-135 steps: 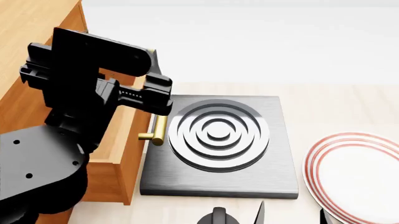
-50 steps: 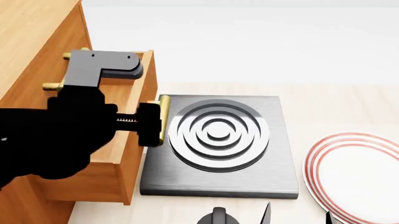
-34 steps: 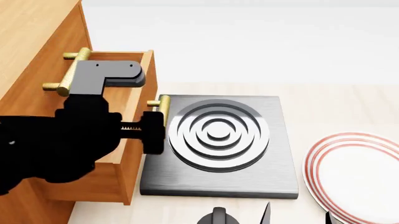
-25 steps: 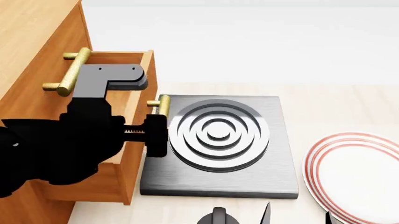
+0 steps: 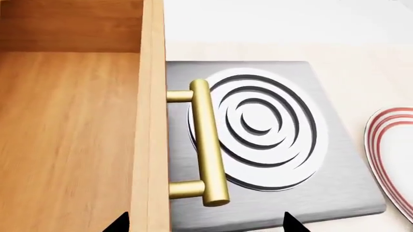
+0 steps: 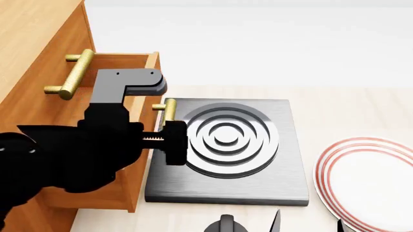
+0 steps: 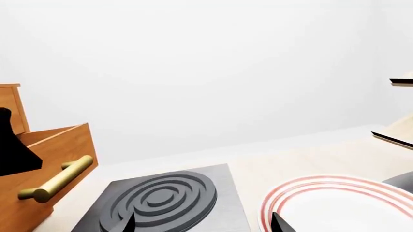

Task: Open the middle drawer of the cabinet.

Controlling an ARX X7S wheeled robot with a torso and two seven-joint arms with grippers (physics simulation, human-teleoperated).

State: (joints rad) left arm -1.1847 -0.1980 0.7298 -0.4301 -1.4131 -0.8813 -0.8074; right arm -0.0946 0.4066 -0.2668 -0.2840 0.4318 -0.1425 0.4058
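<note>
The cabinet (image 6: pixel 38 63) stands at the left. Its middle drawer (image 6: pixel 138 180) is pulled out, and the pale wood inside (image 5: pixel 71 135) shows in the left wrist view. The drawer's brass handle (image 5: pixel 208 145) hangs over the hotplate edge. My left gripper (image 5: pixel 205 224) is open, with its fingertips (image 5: pixel 119 224) wide apart on the near side of the handle and not touching it. From the head, that gripper (image 6: pixel 169 141) covers the lower part of the handle (image 6: pixel 169 109). The top drawer's handle (image 6: pixel 71 75) shows above. My right gripper (image 7: pixel 202 223) is open and empty over the hotplate's near edge.
A black hotplate (image 6: pixel 226 140) with raised rings lies right beside the open drawer. A white plate with red rings (image 6: pixel 368 179) sits at the right. Parts of a pale wooden rack (image 7: pixel 400 130) show at the far right of the right wrist view.
My left gripper has come down from high above the cabinet and drifted toward the hotplate, uncovering the top drawer's handle. The middle drawer stays pulled out. The right gripper has hardly moved.
</note>
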